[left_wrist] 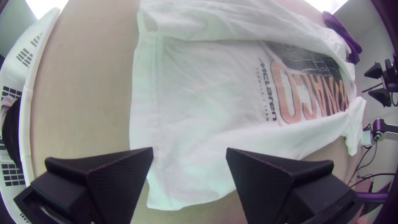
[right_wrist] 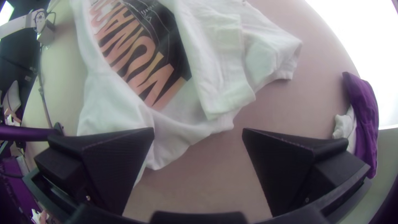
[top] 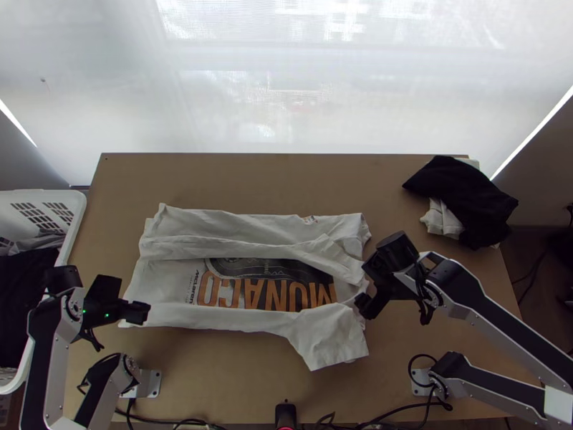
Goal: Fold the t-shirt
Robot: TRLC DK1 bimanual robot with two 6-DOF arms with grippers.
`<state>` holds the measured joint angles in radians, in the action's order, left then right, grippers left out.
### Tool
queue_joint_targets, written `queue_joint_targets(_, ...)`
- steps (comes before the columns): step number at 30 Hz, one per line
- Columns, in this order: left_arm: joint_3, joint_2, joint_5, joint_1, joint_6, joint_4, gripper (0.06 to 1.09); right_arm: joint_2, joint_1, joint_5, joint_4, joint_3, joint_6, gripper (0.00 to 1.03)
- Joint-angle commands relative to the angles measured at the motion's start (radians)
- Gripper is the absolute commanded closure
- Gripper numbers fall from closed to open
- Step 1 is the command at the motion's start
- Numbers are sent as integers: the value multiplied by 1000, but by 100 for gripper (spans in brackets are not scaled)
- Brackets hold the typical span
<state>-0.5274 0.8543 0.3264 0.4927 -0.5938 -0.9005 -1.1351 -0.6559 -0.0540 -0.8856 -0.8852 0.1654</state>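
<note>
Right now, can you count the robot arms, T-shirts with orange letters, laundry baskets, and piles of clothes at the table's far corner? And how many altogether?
Robot arms: 2
T-shirt with orange letters: 1
Laundry basket: 1
Pile of clothes: 1
Total: 5

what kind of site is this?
Probably a small robot workcell for cloth handling: two arms bolted to a wooden table, a t-shirt half folded between them, and a laundry basket of garments alongside.
</note>
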Motion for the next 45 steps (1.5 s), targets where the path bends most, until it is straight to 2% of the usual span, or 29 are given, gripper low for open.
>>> queue_joint_targets(1,66,-17,-63,23,-29,29,22,34,-10,-15,-53,22,3,4)
queue_joint_targets(12,106,-55,-127,41,-35,61,23,74,-10,-20,-82,55,2,4)
queue_joint_targets(14,106,-26,-124,43,-35,63,41,75,-11,-23,-82,58,2,4)
queue_joint_targets(19,99,34,-93,26,-31,60,97,72,-17,-47,-84,46,8,4)
queue_joint_targets(20,98,31,-89,26,-27,61,105,70,-21,-58,-88,46,14,4)
queue_joint_targets(24,96,31,-89,24,-29,68,105,60,-67,-109,-162,42,19,4)
queue_joint_targets(29,95,31,-89,23,-29,71,105,28,-183,-158,-331,23,29,4)
queue_joint_targets(32,96,31,-89,23,-31,74,105,-15,-234,-201,-378,-3,31,4)
queue_joint_targets(40,104,29,-89,23,-27,86,105,-155,-264,-244,-365,31,59,7)
queue_joint_targets(45,104,29,-89,23,-27,91,105,-204,-264,-251,-248,72,36,7)
